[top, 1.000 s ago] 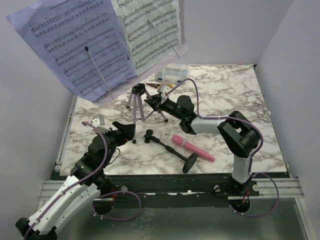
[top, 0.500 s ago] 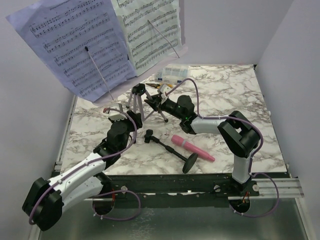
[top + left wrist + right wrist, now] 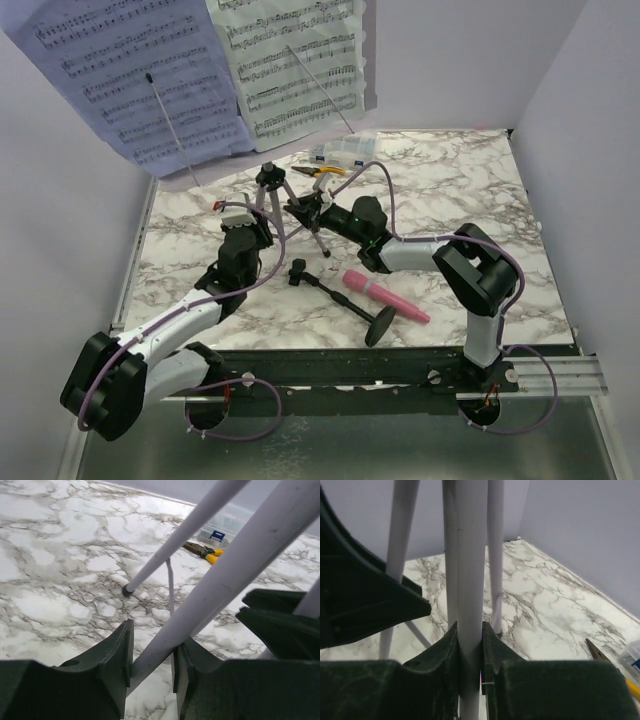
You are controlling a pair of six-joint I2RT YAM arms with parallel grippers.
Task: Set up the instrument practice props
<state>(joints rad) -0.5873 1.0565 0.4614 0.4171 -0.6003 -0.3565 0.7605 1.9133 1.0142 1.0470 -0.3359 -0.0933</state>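
Observation:
The music stand's lilac tripod [image 3: 272, 195] stands at mid-table and carries a lavender sheet [image 3: 120, 80] and a white sheet [image 3: 295, 65] on its plate, high in the top view. My left gripper [image 3: 262, 226] is shut on one slanting tripod leg [image 3: 225, 575], held between its jaws [image 3: 152, 642]. My right gripper [image 3: 300, 212] is shut on another lilac leg [image 3: 470, 555], clamped tight in the right wrist view [image 3: 469, 630]. The pink microphone [image 3: 385, 297] lies on the table beside its tipped black stand with a round base [image 3: 380, 325].
A clear compartment box [image 3: 345, 152] and yellow-handled pliers [image 3: 325, 171] lie at the back behind the tripod; the pliers also show in the left wrist view [image 3: 207, 552]. Lilac walls close in the left, back and right sides of the marble table [image 3: 450, 200].
My left arm reached forward and closed on a tripod leg. The stand shifted left and turned, so the lavender sheet sits higher and further left in the top view.

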